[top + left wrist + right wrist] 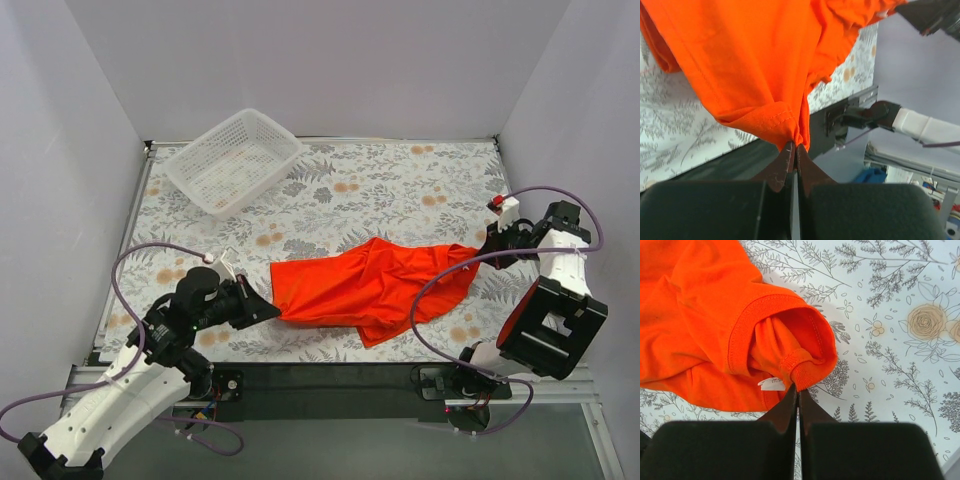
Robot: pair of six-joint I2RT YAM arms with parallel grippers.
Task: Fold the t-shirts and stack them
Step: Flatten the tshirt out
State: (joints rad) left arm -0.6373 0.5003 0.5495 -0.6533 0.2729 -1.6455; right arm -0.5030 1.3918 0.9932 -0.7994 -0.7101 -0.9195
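Note:
One bright orange-red t-shirt is stretched, crumpled, between the two arms over the floral table cloth. My left gripper is shut on its hemmed left corner; in the left wrist view the gripper pinches a bunch of the t-shirt, which hangs above it. My right gripper is shut on the shirt's right end. In the right wrist view the gripper bites the ribbed neck band of the t-shirt, beside a small white label.
A white lattice basket stands tilted at the back left of the table. Purple cables loop from both arms, one crossing the shirt's right part. Grey walls close the table on three sides.

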